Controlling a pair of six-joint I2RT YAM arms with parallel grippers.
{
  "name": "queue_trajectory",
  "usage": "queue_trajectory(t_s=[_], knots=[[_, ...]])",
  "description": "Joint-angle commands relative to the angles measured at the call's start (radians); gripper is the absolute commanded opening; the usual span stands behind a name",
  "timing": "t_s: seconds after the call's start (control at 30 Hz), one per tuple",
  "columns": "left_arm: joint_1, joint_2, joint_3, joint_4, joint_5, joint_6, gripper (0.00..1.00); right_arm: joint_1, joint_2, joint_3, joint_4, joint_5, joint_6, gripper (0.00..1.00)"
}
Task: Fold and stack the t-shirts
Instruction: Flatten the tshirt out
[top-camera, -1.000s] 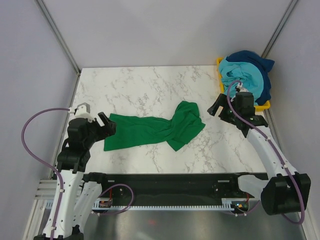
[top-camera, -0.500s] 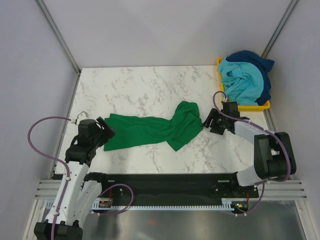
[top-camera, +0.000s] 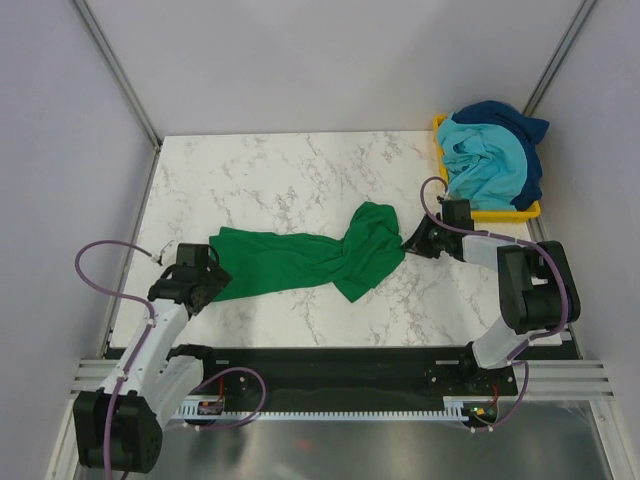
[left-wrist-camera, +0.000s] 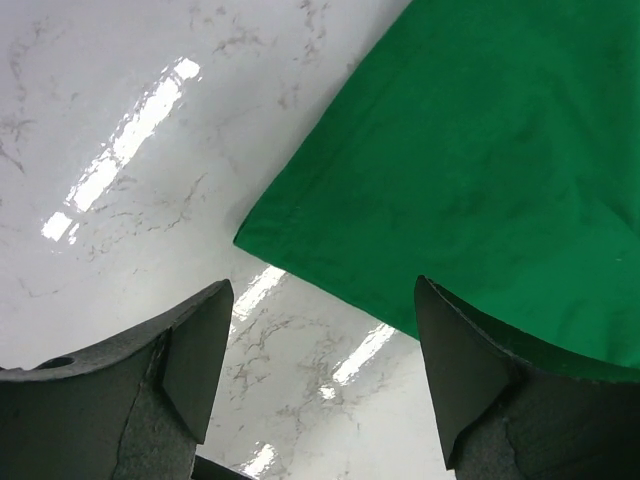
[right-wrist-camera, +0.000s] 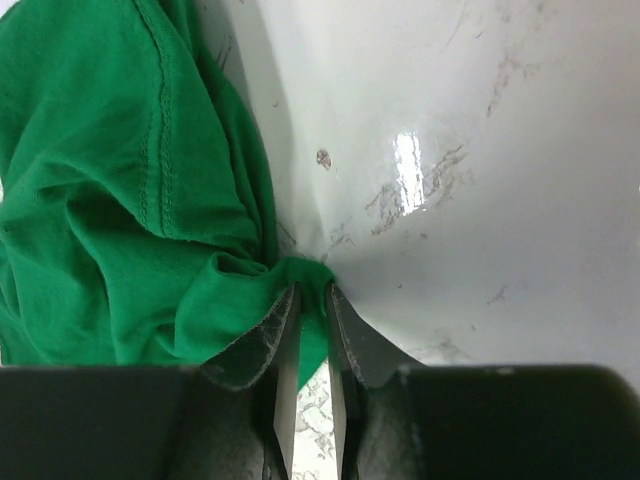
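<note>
A green t-shirt lies crumpled lengthwise across the middle of the marble table. Low on the table at its left end, my left gripper stands open. In the left wrist view the shirt's corner lies just ahead of the gripper, with bare table between its fingers. My right gripper is at the shirt's right end, shut on a fold of the green cloth. More t-shirts, light and dark blue, are heaped in a yellow bin at the back right.
Grey walls enclose the table on three sides. The arms' bases and a black rail run along the near edge. The right arm's cable loops just left of the bin.
The right gripper came down from beside the bin to the shirt's right end and closed on the cloth. The left gripper dropped low toward the shirt's left corner, still open.
</note>
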Motion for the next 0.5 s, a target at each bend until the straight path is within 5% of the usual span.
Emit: queue_trajectory(t_s=[0.0,0.33,0.47], knots=[[0.000,0.023,-0.025,0.043,-0.051,-0.080,0.80,0.004,0.013,-0.019,-0.001,-0.012,-0.016,0.22],[0.000,0.117,-0.092,0.113,-0.060,-0.170,0.77,0.002,0.028,-0.013,0.020,-0.072,0.010,0.15],[0.000,0.149,-0.101,0.179,-0.046,-0.172,0.68,0.004,0.042,-0.019,0.029,-0.075,0.011,0.14]])
